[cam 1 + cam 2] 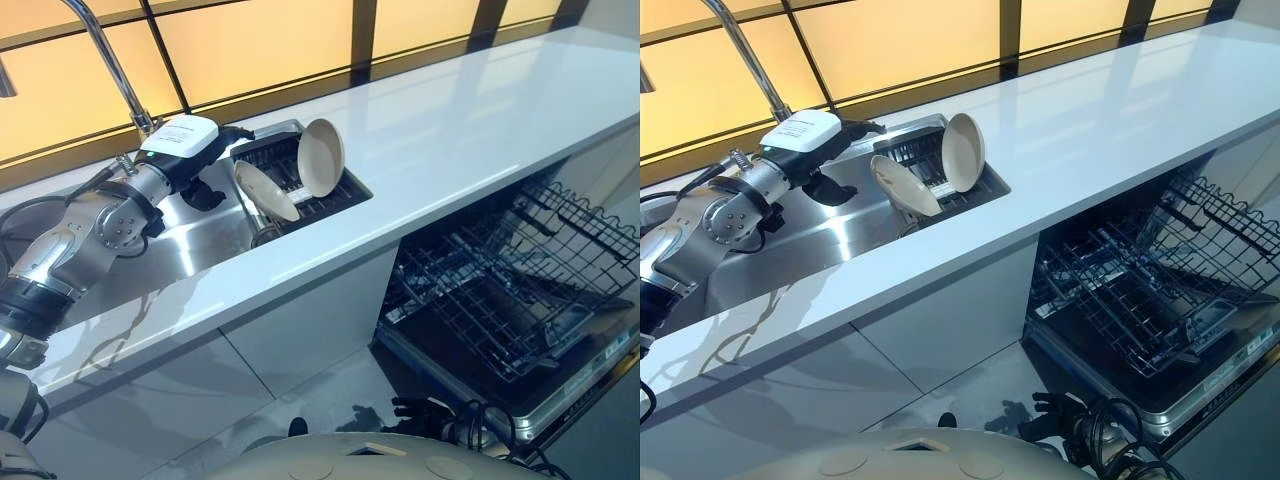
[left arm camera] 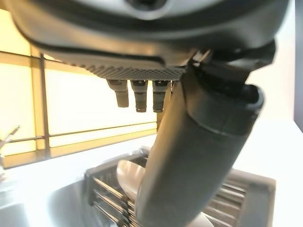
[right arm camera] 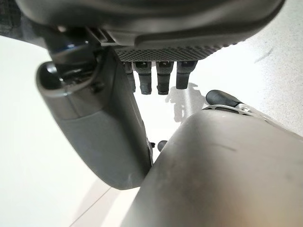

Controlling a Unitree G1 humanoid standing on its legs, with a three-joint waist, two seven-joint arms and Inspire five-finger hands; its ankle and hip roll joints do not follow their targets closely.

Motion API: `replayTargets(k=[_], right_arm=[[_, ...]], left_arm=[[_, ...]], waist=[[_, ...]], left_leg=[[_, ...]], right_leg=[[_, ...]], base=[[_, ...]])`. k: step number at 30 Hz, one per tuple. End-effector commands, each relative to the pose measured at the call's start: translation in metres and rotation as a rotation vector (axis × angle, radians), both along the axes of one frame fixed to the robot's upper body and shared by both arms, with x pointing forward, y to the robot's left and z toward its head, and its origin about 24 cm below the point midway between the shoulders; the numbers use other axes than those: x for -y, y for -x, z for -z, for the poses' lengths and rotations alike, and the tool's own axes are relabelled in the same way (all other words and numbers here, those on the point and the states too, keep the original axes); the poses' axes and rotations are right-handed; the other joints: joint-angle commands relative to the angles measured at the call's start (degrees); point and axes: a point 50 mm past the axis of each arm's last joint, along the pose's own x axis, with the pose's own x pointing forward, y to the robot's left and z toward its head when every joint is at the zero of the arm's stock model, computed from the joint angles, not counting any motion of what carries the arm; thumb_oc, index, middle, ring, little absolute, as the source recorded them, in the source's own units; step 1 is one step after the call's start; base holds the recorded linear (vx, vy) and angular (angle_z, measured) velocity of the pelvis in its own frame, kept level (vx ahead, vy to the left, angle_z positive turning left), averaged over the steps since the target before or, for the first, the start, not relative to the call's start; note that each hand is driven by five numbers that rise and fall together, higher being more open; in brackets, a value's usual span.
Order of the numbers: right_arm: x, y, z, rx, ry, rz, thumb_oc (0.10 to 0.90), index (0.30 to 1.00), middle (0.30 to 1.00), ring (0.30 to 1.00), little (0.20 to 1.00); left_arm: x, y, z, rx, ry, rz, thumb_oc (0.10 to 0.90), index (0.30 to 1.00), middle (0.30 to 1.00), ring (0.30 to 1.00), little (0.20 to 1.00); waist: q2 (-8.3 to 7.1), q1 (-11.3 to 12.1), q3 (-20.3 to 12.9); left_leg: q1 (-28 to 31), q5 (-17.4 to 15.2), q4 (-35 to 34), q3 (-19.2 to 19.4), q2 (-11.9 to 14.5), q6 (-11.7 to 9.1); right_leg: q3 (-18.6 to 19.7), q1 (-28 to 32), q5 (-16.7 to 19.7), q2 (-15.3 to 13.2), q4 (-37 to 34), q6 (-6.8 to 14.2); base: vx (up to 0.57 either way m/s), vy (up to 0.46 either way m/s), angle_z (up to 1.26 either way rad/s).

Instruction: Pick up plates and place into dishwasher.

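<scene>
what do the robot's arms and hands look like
The left arm is silver-grey metal with rounded joints and dark bands, and a white box sits at its wrist. The left hand and the right hand are dark, each with a thick smooth thumb beside a row of short fingers.

White countertop (image 1: 480,130), steel sink (image 1: 190,250), amber windows (image 1: 250,45), pale floor (image 1: 320,395)
</scene>
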Motion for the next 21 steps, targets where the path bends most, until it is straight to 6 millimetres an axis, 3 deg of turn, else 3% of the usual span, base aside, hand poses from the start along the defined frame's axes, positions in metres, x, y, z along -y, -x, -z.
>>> replayTargets(k=[1,14,21], right_arm=[[0.01,0.011,0.0,-0.055,0.034,-0.095,0.8,0.9,0.9,0.9,0.9],[0.011,0.014,0.0,-0.092,0.028,-0.14,0.8,0.9,0.9,0.9,0.9],[0.009,0.016,0.001,-0.097,0.025,-0.105,0.8,0.9,0.9,0.9,0.9]], left_arm=[[-0.001,-0.019,-0.084,0.259,0.005,-0.04,0.8,0.9,0.9,0.9,0.9],[0.019,-0.032,-0.07,0.179,-0.087,-0.021,0.8,0.9,0.9,0.9,0.9],[0.023,-0.032,-0.077,0.241,-0.11,-0.026,0.8,0.9,0.9,0.9,0.9]], waist=[[1.21,-0.1,0.3],[1.8,-1.5,1.2],[1.99,-1.9,1.0]], left_leg=[[5.3,-9.9,0.4,6.0,-3.2,1.5],[5.4,-9.9,0.4,6.6,-3.4,1.6],[5.2,-9.9,0.4,6.8,-3.4,1.6]], right_leg=[[1.8,-5.9,2.7,1.8,2.6,1.5],[2.5,-6.4,2.7,1.6,3.2,1.7],[2.7,-6.6,2.5,1.7,3.3,1.5]], base=[[0.04,0.0,-0.04],[0.03,0.006,-0.04],[0.02,0.007,0.0]])
